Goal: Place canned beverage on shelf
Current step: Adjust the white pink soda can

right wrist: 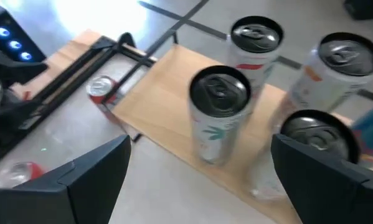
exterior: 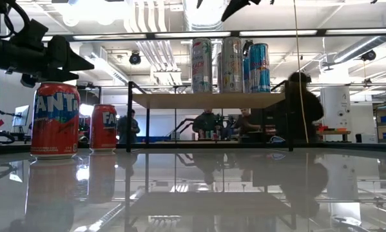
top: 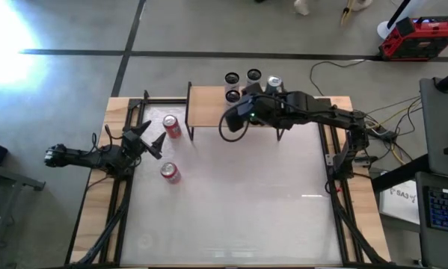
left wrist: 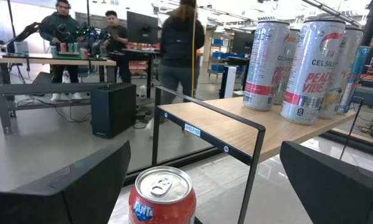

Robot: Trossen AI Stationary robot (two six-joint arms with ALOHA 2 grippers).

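Note:
The shelf, a tan wooden top on thin black legs, stands at the table's far side. Several tall cans stand upright on its right end; they also show in the low view and the right wrist view. My right gripper hovers open above the middle of the shelf's near edge, just near of those cans, touching nothing. Two red Fanta cans stand on the table left of the shelf, one farther back and one nearer. My left gripper is open, level and empty, pointing at the farther Fanta can.
Black rails run along the table's left and right sides. The shelf's left half is bare wood. People and desks show in the room beyond the table. Cables lie at the right arm's base.

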